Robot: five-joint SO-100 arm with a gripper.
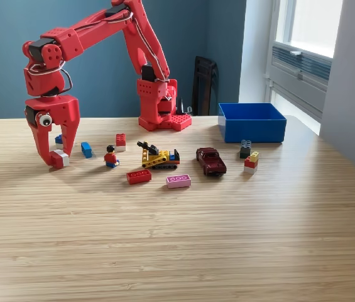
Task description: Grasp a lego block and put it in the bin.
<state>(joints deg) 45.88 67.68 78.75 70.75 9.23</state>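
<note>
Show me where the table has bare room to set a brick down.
The whole near half of the table, in front of the red brick and pink brick, is bare. So is the strip between the dark red car and the bin. It is crowded around the gripper and the yellow vehicle.

The near half of the wooden worktop (177,251) lies bare; toy bricks, a dark red toy car (211,161) and a yellow toy digger (158,156) crowd its middle.

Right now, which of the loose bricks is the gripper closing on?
The red and white brick at the far left of the exterior view, sitting between the gripper's fingertips. The red brick and pink brick lie apart, mid-table.
</note>
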